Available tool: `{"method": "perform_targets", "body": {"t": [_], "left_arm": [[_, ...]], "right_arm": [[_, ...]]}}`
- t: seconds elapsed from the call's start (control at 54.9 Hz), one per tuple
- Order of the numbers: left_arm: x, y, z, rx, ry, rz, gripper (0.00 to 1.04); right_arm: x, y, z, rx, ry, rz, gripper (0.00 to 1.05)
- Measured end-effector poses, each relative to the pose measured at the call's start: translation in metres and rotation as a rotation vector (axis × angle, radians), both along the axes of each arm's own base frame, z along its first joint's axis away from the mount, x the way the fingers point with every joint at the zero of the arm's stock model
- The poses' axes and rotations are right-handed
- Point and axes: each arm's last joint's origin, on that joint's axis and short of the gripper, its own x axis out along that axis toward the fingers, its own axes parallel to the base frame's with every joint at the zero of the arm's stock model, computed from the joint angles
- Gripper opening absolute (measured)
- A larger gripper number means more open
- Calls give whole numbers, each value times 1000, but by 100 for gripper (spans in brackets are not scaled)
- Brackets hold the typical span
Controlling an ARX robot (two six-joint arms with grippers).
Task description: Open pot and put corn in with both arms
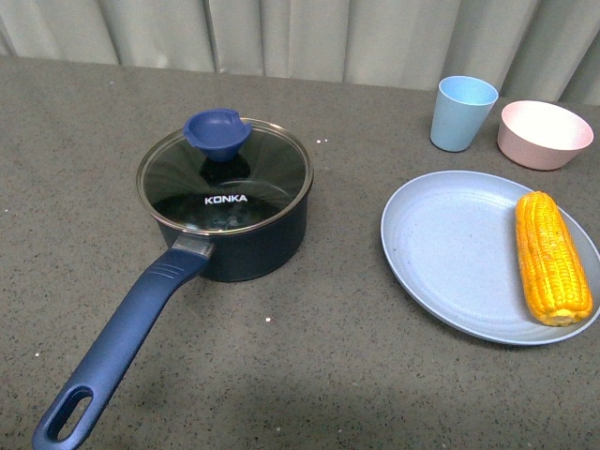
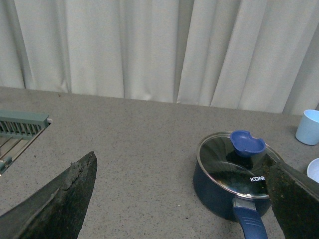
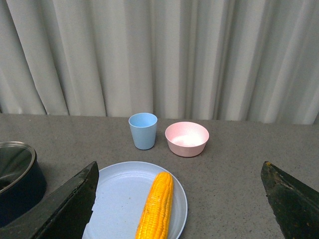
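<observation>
The dark navy pot (image 1: pixel 246 239) stands left of centre on the grey table, its glass lid (image 1: pixel 225 180) on and the blue knob (image 1: pixel 217 133) on top. Its long blue handle (image 1: pixel 122 342) points toward the near left corner. The corn (image 1: pixel 551 256) lies on the right side of a pale blue plate (image 1: pixel 450 253). Neither arm shows in the front view. In the left wrist view my left gripper (image 2: pixel 182 201) is open, well short of the pot (image 2: pixel 219 191). In the right wrist view my right gripper (image 3: pixel 180 201) is open, held back above the corn (image 3: pixel 157 205).
A light blue cup (image 1: pixel 462 112) and a small pink bowl (image 1: pixel 544 133) stand at the back right, behind the plate. Pale curtains close off the far side. A green rack (image 2: pixel 20 127) sits at the table's left end in the left wrist view.
</observation>
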Motion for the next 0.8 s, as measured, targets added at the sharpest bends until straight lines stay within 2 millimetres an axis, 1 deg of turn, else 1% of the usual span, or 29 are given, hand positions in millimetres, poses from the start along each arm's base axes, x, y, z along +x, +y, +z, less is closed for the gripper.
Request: {"method": "perform_targets", "body": {"t": [0.802], "left_arm": [[0, 0, 0, 0, 0, 0, 98]], "right_arm": [[0, 0, 0, 0, 0, 0, 95]]}}
